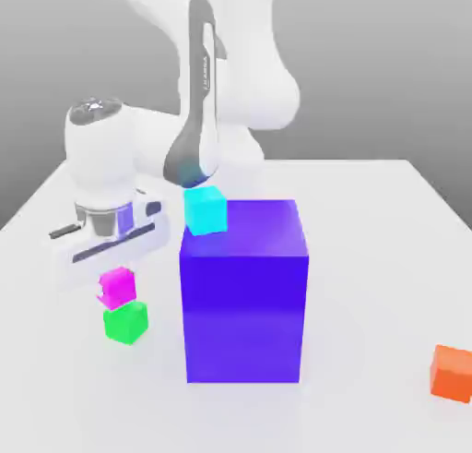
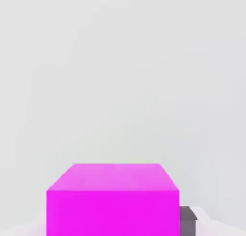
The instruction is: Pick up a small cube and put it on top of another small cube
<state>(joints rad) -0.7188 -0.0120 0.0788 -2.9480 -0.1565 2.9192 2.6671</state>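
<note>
Two small cubes meet at the exterior view's left: the small bright magenta cube [image 1: 117, 287] sits on the small bright green cube [image 1: 124, 322], slightly offset toward the left. The stacking looks nearly done; release and retreat seem left. The hand [image 1: 112, 268] hangs directly above, narrowly closed on the magenta cube [image 2: 113, 200], beside the big purple-blue block [image 1: 244, 290] on the white desk [image 1: 369, 257].

Readable text: FRANKA was visible in the exterior view.
White robot arm [image 1: 205, 64]: it bore the lettering FRANKA.
Coloured cubes: their faces were plain, without labels or numbers.
</note>
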